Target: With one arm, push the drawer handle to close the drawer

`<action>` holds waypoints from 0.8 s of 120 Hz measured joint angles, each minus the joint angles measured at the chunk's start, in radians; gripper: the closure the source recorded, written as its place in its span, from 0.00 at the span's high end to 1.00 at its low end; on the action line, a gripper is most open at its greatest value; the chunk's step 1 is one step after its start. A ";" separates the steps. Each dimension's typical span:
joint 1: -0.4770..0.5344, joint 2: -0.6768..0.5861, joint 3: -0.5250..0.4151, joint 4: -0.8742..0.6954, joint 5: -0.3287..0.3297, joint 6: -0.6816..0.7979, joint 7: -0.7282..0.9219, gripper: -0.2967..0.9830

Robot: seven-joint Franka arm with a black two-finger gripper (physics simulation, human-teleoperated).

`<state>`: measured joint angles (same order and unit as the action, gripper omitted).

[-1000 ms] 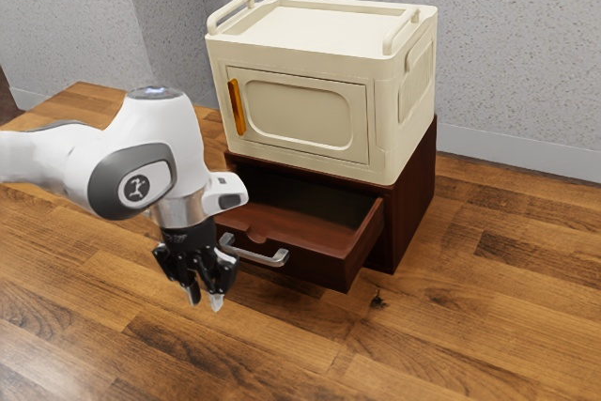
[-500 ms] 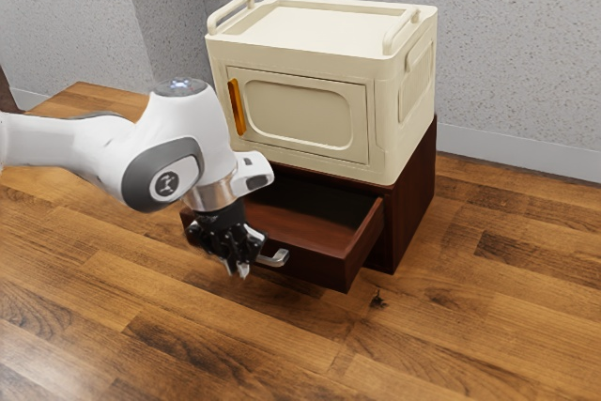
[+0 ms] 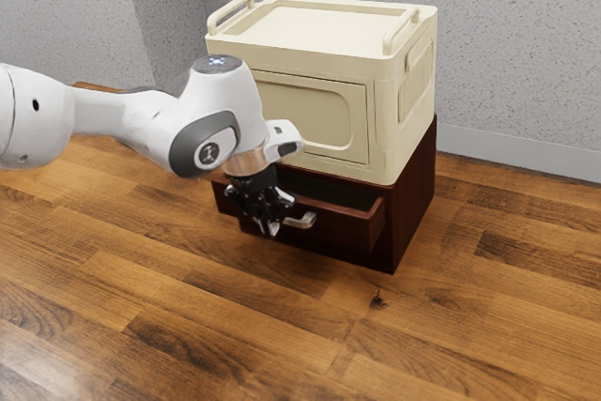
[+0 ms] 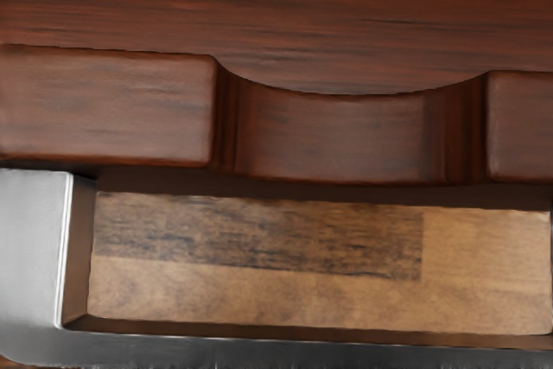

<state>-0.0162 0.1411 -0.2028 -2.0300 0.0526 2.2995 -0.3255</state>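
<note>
A cream, round-cornered box [image 3: 404, 68] sits on a dark reddish-brown wooden cabinet [image 3: 413, 194], whose matching drawer [image 3: 346, 230] juts partway out. The black gripper [image 3: 268, 225] is at the drawer's silver, bar-shaped handle [image 3: 302, 221]; clenched or released, touching or apart, I cannot tell.

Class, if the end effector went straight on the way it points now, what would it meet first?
Pointing downward, the end effector would probably meet the wood-plank surface first; its lower end looks lower than the drawer handle, but depth there is unclear.
</note>
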 joint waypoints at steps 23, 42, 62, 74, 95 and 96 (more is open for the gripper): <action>0.000 0.109 0.005 0.128 0.033 0.007 0.003 0.23; 0.006 0.149 0.004 0.181 0.064 0.008 0.035 0.23; 0.006 0.097 -0.011 0.138 0.062 0.008 0.090 0.32; -0.011 -0.182 -0.054 -0.086 -0.030 -0.047 0.054 0.46; -0.008 -0.386 -0.050 0.018 -0.192 -0.292 -0.003 0.63; -0.008 -0.382 -0.042 0.041 -0.194 -0.307 -0.004 0.64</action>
<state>-0.0238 -0.2410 -0.2450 -1.9885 -0.1410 1.9929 -0.3298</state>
